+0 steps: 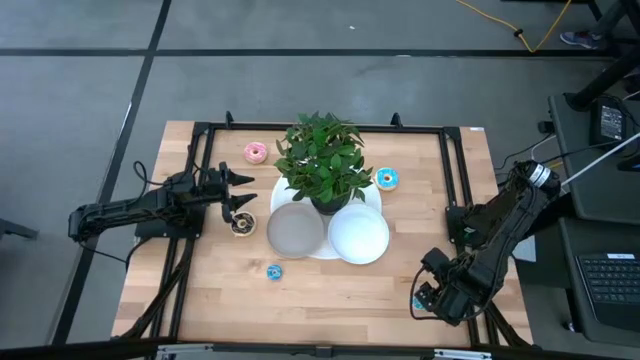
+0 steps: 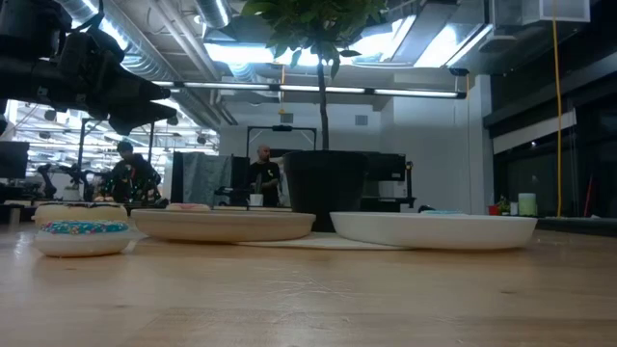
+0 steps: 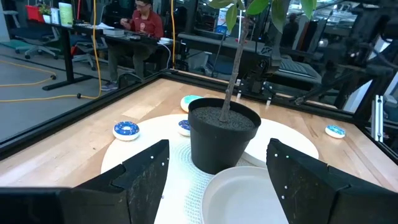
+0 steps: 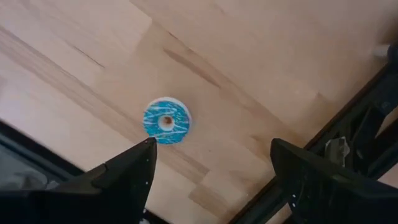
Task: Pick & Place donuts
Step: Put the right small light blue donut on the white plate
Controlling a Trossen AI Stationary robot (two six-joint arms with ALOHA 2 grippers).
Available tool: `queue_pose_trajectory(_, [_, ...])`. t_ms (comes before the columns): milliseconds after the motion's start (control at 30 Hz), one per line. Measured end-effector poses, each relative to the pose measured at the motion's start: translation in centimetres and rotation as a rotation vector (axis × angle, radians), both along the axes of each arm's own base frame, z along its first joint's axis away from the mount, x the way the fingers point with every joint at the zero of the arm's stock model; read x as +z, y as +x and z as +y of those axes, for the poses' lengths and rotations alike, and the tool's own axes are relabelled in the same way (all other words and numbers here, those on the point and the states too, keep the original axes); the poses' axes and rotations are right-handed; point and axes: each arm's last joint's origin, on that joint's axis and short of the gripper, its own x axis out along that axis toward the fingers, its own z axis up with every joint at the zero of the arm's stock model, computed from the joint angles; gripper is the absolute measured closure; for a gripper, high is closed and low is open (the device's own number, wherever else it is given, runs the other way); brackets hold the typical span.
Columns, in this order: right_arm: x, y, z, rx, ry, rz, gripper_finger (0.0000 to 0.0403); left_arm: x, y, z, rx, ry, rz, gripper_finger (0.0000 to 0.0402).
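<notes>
High view: donuts visible 5 (image 1: 255, 152) | plates 3 (image 1: 295, 230) | left hand (image 1: 240, 195) spread, empty | right hand (image 4: 211, 174) spread, empty

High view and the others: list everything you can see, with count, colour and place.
table: one, light wood, under everything
plant: one, green in a black pot, table centre
mat: one, white, round, under the pot and plates
plates: two, grey and white, side by side in front of the pot
donuts: at least five. Pink behind the plant's left, blue at its right, brown by the left gripper, small blue in front of the grey plate, blue under the right gripper
people: at least three, in the room behind
left gripper: open, left of the plant
right gripper: open, front right corner
</notes>
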Motion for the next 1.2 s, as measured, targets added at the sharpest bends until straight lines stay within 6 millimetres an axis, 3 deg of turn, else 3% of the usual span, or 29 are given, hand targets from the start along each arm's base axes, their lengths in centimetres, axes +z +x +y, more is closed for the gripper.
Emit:
queue_pose_trajectory(700, [-5.7, 0.3, 0.5, 0.025, 0.072, -0.051, 0.0089, 0.0, 0.0, 0.0, 0.0, 0.0, 0.0, 0.0142])
queue_pose_trajectory(1200, [-7.6, 0.7, 1.2, 0.059, 0.036, 0.002, 0.0089, 0.0, 0.0, 0.0, 0.0, 0.0, 0.0, 0.0142])
